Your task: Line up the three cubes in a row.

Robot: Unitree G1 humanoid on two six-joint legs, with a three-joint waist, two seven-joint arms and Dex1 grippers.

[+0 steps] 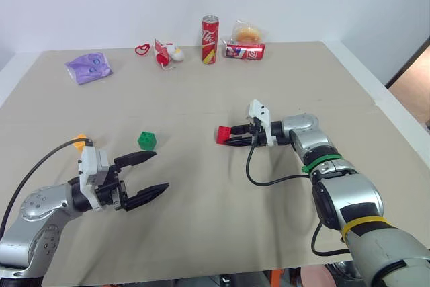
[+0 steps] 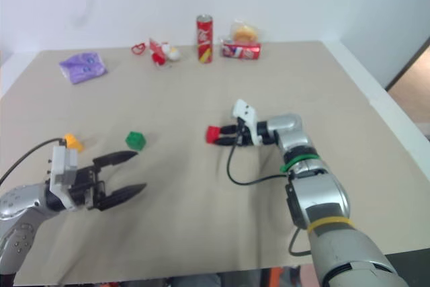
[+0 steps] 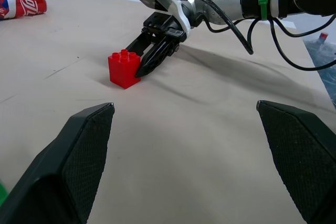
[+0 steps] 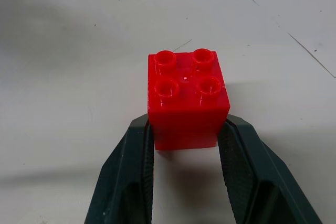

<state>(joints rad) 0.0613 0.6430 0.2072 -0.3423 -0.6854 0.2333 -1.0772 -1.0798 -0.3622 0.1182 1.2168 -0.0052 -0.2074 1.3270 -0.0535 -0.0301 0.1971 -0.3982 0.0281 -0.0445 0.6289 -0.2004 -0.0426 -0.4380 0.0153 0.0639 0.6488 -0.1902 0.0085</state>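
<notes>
The red cube (image 4: 186, 95) sits stud-side up on the table, right of centre, and my right gripper (image 1: 227, 136) is shut on it, one black finger pressed against each side. The cube rests on the tabletop. To its left lies the green cube (image 1: 147, 140). Farther left, the yellow-orange cube (image 1: 80, 142) shows partly behind my left wrist. My left gripper (image 1: 160, 170) hovers open near the front left, pointing toward the red cube, with nothing between its fingers (image 3: 79, 156).
Along the back stand a purple bag (image 1: 89, 68), a small red-and-white toy (image 1: 168, 53), an upright red soda can (image 1: 210, 39), a lying can (image 1: 244, 50) and a wrapped bun (image 1: 247, 32). The table's right edge (image 1: 396, 109) drops off beside my right arm.
</notes>
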